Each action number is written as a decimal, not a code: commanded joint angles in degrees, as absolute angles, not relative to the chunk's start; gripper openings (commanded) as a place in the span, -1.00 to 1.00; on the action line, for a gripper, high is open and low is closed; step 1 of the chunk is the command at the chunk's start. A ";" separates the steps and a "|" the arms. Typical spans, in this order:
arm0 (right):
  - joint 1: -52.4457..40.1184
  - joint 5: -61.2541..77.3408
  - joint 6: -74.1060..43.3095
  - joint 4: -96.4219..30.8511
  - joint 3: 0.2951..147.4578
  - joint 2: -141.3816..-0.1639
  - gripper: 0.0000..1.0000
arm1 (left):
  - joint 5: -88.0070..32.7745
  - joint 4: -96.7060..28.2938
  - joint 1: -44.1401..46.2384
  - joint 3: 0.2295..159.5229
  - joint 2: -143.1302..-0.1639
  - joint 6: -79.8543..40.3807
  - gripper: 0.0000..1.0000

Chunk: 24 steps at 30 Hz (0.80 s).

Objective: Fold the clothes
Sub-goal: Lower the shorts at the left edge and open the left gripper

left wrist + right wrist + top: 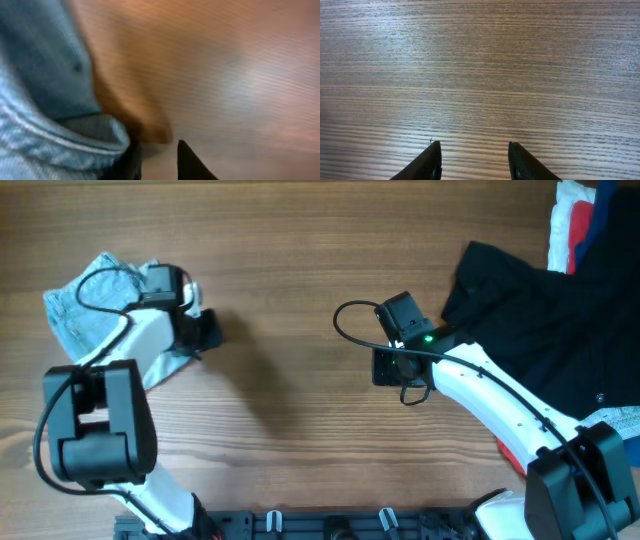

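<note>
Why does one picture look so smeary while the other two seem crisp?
Left wrist view: smeared throughout, the jeans and the grain of the table both soft, likely from motion or closeness. Right wrist view: sharp grain, with a pale sheen near the top. Overhead view: crisp, with soft shadows on the wood.

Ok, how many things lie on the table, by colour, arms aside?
Light blue denim jeans: 1
Black garment: 1
Red, white and dark blue heap: 1, pieces not separable
Pale printed item at the right edge, kind unclear: 1
Total: 4
</note>
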<state>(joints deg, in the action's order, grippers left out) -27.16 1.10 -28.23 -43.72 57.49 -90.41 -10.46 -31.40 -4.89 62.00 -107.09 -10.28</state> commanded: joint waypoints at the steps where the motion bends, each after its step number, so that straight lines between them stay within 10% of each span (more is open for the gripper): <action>1: -26.98 1.48 -28.51 -43.75 57.95 -89.58 -0.14 | -3.01 -34.09 -11.77 60.75 -108.38 -11.03 -0.53; 17: -26.98 1.50 -28.53 -44.53 57.95 -89.58 -0.12 | 9.76 -19.51 -21.39 60.75 -108.33 -11.25 -0.45; 24: -26.98 1.50 -28.67 -44.77 57.95 -89.58 -0.12 | -4.58 -21.23 -18.15 64.95 -98.67 -10.98 -0.58</action>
<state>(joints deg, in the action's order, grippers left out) -27.16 1.26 -28.25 -44.80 57.49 -90.41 -2.15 -21.41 -19.86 62.54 -105.34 -11.05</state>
